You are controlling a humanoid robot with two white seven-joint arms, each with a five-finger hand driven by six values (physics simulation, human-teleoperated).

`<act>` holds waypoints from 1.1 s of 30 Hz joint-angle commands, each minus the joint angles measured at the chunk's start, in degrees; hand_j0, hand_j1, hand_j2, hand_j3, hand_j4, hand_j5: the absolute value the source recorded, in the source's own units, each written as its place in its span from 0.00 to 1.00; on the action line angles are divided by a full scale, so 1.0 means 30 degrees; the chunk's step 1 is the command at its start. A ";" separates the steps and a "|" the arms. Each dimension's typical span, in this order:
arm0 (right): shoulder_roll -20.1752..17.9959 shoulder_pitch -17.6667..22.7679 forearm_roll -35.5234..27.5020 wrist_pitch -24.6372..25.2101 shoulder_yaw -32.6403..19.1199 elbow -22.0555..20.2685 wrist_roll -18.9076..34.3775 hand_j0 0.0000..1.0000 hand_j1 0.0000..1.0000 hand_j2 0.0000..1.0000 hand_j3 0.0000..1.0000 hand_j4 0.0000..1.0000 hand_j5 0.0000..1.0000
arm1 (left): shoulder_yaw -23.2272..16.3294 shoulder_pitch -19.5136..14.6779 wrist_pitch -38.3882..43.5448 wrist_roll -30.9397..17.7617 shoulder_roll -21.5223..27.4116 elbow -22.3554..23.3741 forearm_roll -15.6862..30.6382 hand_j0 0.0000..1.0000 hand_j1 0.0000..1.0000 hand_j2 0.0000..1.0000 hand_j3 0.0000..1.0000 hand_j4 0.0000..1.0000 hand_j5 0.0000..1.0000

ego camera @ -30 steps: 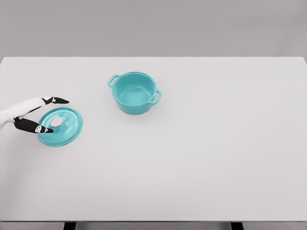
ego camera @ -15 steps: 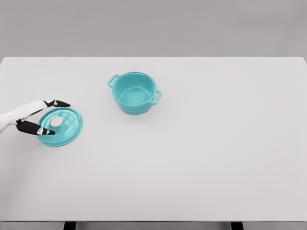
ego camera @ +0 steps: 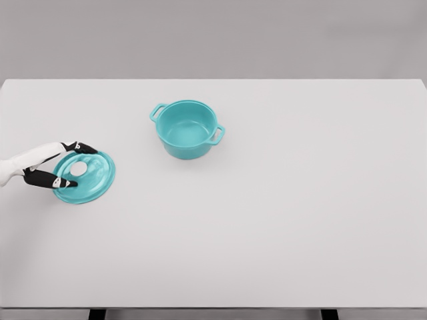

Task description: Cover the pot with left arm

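Pot (ego camera: 187,129) open at table (ego camera: 300,213) centre-left; lid (ego camera: 84,175) flat, well left of it. Left hand (ego camera: 50,165) has dropped closer, fingers narrowing onto lid rim over 1 s; grip not yet firm. Lift next.

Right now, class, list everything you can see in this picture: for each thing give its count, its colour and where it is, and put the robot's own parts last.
pot: one, teal, uncovered, on the table left of the middle, toward the far side; a handle on each side.
lid: one, teal, flat on the table near its left edge, apart from the pot.
table: one, white, fills most of the view.
wall: grey, behind the table.
left hand: one, white with black fingers, at the left edge, fingers spread around the lid's left part; a firm grasp cannot be told.
right hand: not in view.
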 commanded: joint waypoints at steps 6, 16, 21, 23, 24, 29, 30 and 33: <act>-0.0001 0.0000 0.0016 -0.0016 -0.0003 0.0000 0.0009 1.00 1.00 1.00 1.00 1.00 1.00 | -0.0013 0.0029 0.0033 -0.0041 0.0024 -0.0009 0.0141 0.62 0.62 0.62 0.62 0.62 0.62; -0.0001 -0.0029 0.0016 -0.0016 -0.0003 0.0000 0.0009 1.00 1.00 1.00 1.00 1.00 1.00 | -0.0511 -0.0029 0.0033 0.0017 -0.0034 -0.0477 0.0229 0.44 0.44 0.44 0.44 0.44 0.44; -0.0001 0.0000 0.0016 -0.0016 -0.0003 0.0000 0.0009 1.00 1.00 1.00 1.00 1.00 1.00 | -0.0511 -0.0468 0.0033 0.0017 0.0083 -0.1854 0.0259 0.44 0.44 0.44 0.44 0.44 0.44; -0.0001 0.0000 0.0016 -0.0016 -0.0003 0.0000 0.0009 1.00 1.00 1.00 1.00 1.00 1.00 | -0.0540 -0.0879 0.0033 -0.0012 0.0083 -0.2324 0.0259 0.44 0.44 0.44 0.44 0.44 0.44; -0.0001 0.0000 0.0016 -0.0017 -0.0003 0.0000 0.0009 1.00 1.00 1.00 1.00 1.00 1.00 | -0.0540 -0.1054 0.0033 -0.0012 0.0083 -0.2324 0.0259 0.44 0.44 0.44 0.44 0.44 0.44; -0.0001 0.0000 0.0016 -0.0016 -0.0003 0.0000 0.0009 1.00 1.00 1.00 1.00 1.00 1.00 | -0.0570 -0.1581 0.0033 -0.0100 0.0054 -0.2587 0.0259 0.43 0.43 0.43 0.43 0.43 0.43; -0.0001 0.0000 0.0016 -0.0016 -0.0003 0.0000 0.0009 1.00 1.00 1.00 1.00 1.00 1.00 | -0.0570 -0.1670 0.0033 -0.0100 0.0024 -0.2646 0.0259 0.43 0.43 0.43 0.43 0.43 0.43; -0.0001 0.0000 0.0016 -0.0016 -0.0003 0.0000 0.0009 1.00 1.00 1.00 1.00 1.00 1.00 | -0.0599 -0.2226 0.0033 -0.0100 -0.0005 -0.2910 0.0230 0.43 0.43 0.43 0.43 0.43 0.43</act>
